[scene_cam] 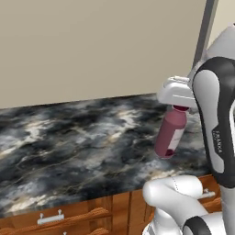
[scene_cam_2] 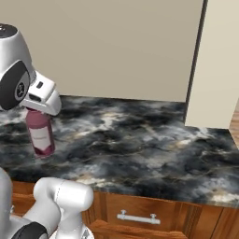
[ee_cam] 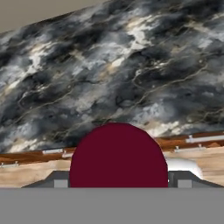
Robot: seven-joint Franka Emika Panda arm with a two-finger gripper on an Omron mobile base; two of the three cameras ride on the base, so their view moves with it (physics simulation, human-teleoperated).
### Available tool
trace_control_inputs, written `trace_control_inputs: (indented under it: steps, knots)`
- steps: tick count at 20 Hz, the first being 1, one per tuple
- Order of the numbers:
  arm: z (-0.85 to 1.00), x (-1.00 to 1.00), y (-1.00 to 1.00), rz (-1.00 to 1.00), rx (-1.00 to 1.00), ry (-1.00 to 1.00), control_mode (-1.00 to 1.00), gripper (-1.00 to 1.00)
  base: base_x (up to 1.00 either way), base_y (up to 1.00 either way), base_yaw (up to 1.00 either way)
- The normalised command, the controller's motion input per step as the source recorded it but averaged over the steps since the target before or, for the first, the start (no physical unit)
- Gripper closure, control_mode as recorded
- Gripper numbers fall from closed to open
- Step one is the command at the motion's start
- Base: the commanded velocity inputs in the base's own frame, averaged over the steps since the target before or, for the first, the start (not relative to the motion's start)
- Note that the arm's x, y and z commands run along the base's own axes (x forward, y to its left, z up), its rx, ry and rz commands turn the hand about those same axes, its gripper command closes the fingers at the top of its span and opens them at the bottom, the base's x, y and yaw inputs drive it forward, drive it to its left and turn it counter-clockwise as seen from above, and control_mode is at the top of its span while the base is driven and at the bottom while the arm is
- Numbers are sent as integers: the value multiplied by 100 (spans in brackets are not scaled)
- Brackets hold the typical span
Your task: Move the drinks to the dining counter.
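claw [scene_cam: 180,106] clamped on the bottle [scene_cam: 170,133] at its cap | bottle tilted over the table [scene_cam: 82,137], 3 o'clock in left base view | rigid, smooth (probably slippery); hold at the neck

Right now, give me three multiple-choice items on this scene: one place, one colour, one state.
1. Where is the bottle?
A. over the counter, near its front edge
B. in a drawer
C. on the floor

2. What colour is its cap?
A. green
B. dark red
C. white

3. How does the bottle hang?
A. tilted, held by the top
B. lying flat
C. upside down

A: both base views show it above the stone by the edge.
B: the hand view shows a dark red cap between the fingers.
A: its base swings off vertical under the hand.
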Motion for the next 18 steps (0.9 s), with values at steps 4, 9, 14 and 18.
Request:
trace_control_inputs:
  steps: [4,9,14,18]
  knots:
    - [-10,46,16,0,-2,1,-100,100,0,0,0]
    - [-43,49,8,0,0,-2,-100,100,0,0,0]
    - [-29,32,1,0,-1,-13,-100,100,0,0,0]
    - [-23,29,0,0,-4,0,-100,100,0,0,0]
